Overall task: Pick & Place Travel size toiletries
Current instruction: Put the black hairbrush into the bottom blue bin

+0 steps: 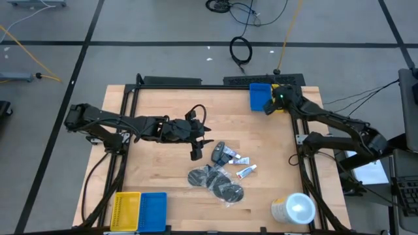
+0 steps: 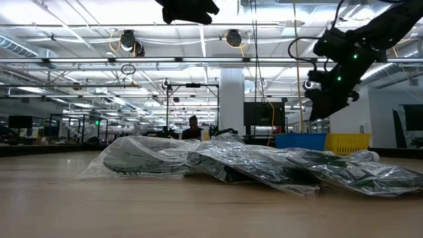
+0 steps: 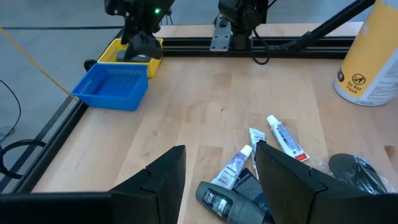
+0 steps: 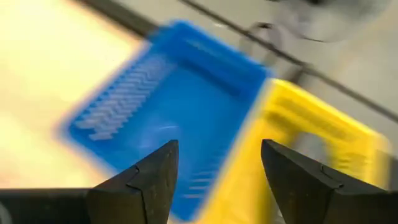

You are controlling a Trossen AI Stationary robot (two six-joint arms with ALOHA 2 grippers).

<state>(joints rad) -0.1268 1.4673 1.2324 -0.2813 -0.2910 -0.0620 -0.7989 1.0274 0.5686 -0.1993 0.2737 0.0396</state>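
The toiletries lie in a loose cluster mid-table. A dark grey bottle and a dark navy packet sit beside white tubes, one with a red end point(image 1: 245, 172) point(image 3: 286, 138). Dark discs in clear wrap point(image 1: 215, 183) point(image 2: 218, 162) point(image 3: 354, 168) lie nearer the near edge. My left gripper point(image 1: 196, 151) point(image 3: 221, 148) is open and hovers well above the table just left of the bottle, touching nothing. My right gripper point(image 1: 271, 104) point(image 4: 219, 144) is open, raised over the blue bin point(image 1: 259, 96) point(image 4: 168, 106) and yellow bin point(image 1: 282, 91) point(image 4: 298, 143) at the far right corner.
A large white-lidded cup point(image 1: 296, 209) point(image 3: 370, 56) stands at the near right corner. A second yellow bin point(image 1: 126, 210) and blue bin point(image 1: 153, 210) sit at the near left edge. A black frame rail point(image 1: 124, 130) borders the wooden table. Bare wood lies between the cluster and the far bins.
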